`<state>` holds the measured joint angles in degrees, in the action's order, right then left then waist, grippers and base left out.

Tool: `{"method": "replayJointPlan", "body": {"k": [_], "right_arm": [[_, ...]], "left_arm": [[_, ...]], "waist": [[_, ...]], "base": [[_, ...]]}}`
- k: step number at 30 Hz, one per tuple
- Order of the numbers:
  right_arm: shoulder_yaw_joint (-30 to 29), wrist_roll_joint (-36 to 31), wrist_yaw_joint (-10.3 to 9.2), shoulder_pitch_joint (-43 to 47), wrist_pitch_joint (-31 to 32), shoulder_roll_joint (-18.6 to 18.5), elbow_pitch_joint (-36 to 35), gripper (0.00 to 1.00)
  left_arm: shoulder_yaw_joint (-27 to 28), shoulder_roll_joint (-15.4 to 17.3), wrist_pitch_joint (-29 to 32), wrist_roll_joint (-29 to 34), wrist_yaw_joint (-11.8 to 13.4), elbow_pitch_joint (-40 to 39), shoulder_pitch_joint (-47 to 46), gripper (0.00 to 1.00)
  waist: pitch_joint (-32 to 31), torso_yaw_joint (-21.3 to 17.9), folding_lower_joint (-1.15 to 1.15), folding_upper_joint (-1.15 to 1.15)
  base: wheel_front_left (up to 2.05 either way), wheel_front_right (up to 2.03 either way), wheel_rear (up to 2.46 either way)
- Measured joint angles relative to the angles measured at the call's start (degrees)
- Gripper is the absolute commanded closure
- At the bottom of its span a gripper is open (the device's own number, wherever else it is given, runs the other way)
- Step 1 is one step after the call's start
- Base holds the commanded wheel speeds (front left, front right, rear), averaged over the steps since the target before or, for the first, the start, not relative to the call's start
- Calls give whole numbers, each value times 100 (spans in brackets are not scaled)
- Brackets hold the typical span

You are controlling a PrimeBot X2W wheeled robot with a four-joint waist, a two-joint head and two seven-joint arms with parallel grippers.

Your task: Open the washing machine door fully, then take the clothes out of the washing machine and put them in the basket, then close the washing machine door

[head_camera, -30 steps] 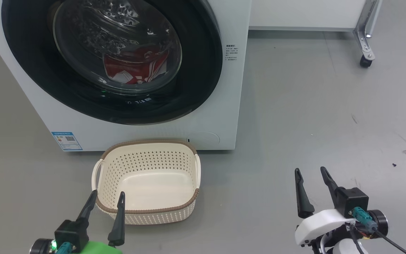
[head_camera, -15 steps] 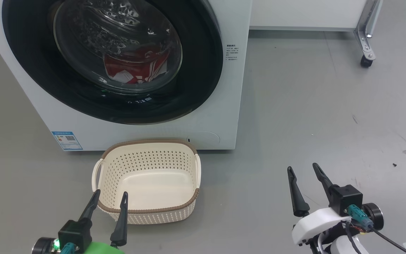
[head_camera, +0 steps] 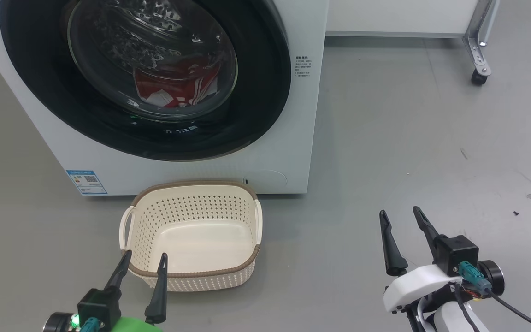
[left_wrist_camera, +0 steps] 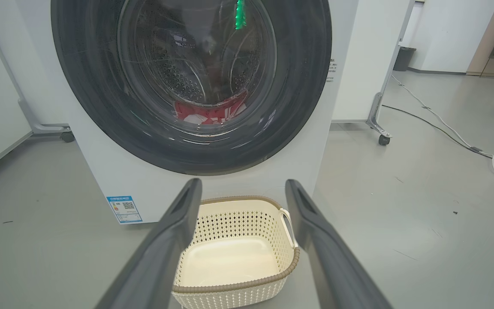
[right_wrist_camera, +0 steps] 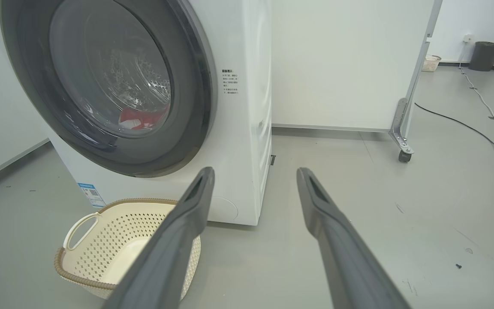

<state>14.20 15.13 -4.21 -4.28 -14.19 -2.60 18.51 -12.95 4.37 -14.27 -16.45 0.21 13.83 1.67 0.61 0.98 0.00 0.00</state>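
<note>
A: Where do things stand?

B: The washing machine door (head_camera: 265, 92) is shut on the washing machine (head_camera: 302, 138), with the clothes (head_camera: 173, 87) low in the drum behind the glass. The basket (head_camera: 201, 281) sits empty just in front of the machine.

A: How will they handle?

B: The door is probably stiff and slippery, so hook its rim edge. The clothes look soft and light, so pinch a fold. The left end effector (head_camera: 145, 254) and right end effector (head_camera: 399, 210) are both spread and empty.

A: Do the views differ?

B: The right wrist view shows the machine's side and the door edge. The left wrist view faces the drum squarely.

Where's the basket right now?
Head view, left of centre: the basket sits empty on the floor just in front of the washing machine, with the open left gripper by its near rim.
</note>
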Motion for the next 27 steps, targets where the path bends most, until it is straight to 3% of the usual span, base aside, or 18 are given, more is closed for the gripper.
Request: {"method": "replayJointPlan", "body": {"k": [27], "right_arm": [[-27, 115, -7, -20, 0, 1, 10, 0]], "left_arm": [[54, -47, 0, 8, -53, 90, -30, 0]], "waist": [[-5, 32, 0, 0]], "base": [[0, 0, 0]]}}
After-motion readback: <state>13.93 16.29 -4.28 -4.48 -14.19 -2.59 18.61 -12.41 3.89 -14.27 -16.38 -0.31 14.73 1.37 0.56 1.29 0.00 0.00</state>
